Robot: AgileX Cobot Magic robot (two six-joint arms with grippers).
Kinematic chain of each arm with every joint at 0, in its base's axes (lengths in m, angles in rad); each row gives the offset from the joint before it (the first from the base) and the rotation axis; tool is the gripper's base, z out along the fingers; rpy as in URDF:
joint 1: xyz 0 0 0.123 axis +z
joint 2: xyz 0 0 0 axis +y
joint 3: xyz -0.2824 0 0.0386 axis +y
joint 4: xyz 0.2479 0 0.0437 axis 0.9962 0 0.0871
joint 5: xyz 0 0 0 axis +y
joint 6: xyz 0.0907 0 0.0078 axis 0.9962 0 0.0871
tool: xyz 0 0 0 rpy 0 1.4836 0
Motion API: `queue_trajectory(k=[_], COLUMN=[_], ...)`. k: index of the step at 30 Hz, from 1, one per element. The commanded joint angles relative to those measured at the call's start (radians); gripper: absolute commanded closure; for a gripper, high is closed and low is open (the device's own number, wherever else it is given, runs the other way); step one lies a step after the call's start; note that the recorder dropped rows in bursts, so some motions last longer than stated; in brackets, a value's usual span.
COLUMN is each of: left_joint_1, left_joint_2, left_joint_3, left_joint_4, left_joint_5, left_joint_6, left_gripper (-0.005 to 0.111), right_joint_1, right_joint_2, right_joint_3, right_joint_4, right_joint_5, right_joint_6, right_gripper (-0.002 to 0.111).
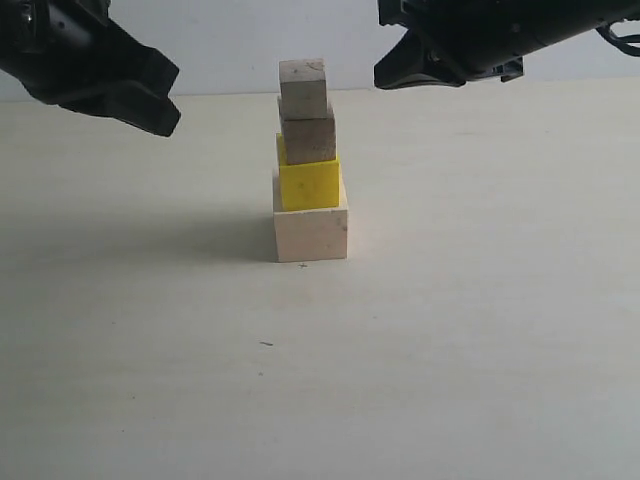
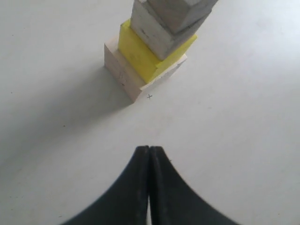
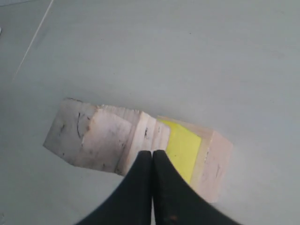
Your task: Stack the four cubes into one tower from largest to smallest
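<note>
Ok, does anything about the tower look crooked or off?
Slightly. The smallest pale cube sits off-centre on the brownish cube, shifted toward the left arm's side. Otherwise the tower stands upright.

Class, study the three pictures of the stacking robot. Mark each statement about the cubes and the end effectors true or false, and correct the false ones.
1. The yellow cube sits directly on the large pale cube. True.
2. The top cube is the biggest. False: the bottom one is the biggest.
3. The left end effector and the right end effector are shut and empty. True.
4. One cube lies alone on the table. False: all four are stacked in one column.
</note>
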Motion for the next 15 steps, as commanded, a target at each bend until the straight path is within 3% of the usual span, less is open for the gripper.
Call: queue_trajectory(k=[1, 5, 15], left_joint_1=[0.001, 0.001, 0.001], left_joint_2=[-0.01, -0.01, -0.01], left_joint_3=[0.002, 0.002, 0.002], left_joint_4=[-0.029, -0.047, -0.037], left_joint_5=[0.001, 0.002, -0.018], left_joint_6=[0.012, 0.014, 0.016], left_gripper=[0.107, 0.107, 0.107], right_joint_1=[-0.005, -0.005, -0.005], right_joint_2=[0.072, 0.166, 0.204], right_joint_3=[-0.084, -0.168, -0.171], right_joint_4=[0.011, 0.023, 0.122], right_joint_5=[0.051, 0.122, 0.147], right_joint_6=[-0.016, -0.016, -0.088], right_gripper=[0.108, 0.108, 0.108])
